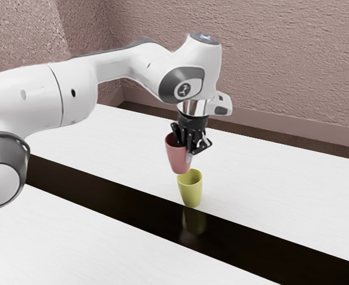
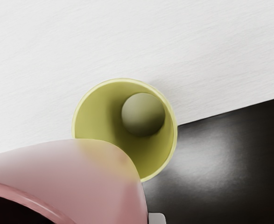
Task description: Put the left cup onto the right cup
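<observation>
Two cups: the gripper [image 1: 192, 146] clasps the tilted pink cup [image 1: 175, 157] just over the empty yellow cup [image 1: 190, 187].

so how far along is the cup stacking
Done: the pink cup is lifted off the table, the jaws shut on its rim. In hand: it hangs tilted over one edge of the yellow cup. Left: centre it, lower it onto the yellow cup, release.

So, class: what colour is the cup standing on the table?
The standing cup is yellow-green, clearest in the wrist view.
</observation>
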`<state>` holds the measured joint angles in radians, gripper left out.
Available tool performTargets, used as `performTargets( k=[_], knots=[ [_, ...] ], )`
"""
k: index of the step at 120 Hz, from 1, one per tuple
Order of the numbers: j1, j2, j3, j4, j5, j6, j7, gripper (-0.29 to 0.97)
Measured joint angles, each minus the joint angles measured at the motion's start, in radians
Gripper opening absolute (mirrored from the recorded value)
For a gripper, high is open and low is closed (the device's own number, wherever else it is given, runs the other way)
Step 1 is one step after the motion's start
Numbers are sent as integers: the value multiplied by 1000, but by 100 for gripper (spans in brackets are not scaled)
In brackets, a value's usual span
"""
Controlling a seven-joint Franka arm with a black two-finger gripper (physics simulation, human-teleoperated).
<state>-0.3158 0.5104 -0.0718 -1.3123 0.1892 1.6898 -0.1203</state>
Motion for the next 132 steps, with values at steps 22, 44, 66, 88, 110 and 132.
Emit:
performTargets(
  k=[22, 44, 66, 88, 110, 132],
  knots=[
    [-1, 6, -4, 1, 1, 4, -2, -11],
    [-2, 31, -11, 36, 3, 8, -2, -11],
    [2, 56, -24, 70, 21, 12, 0, -11],
    [11, 70, -26, 72, 27, 18, 2, -11],
    [23, 81, -32, 72, 28, 26, 3, -11],
    [29, 94, -33, 72, 27, 35, 3, -11]
  ],
)
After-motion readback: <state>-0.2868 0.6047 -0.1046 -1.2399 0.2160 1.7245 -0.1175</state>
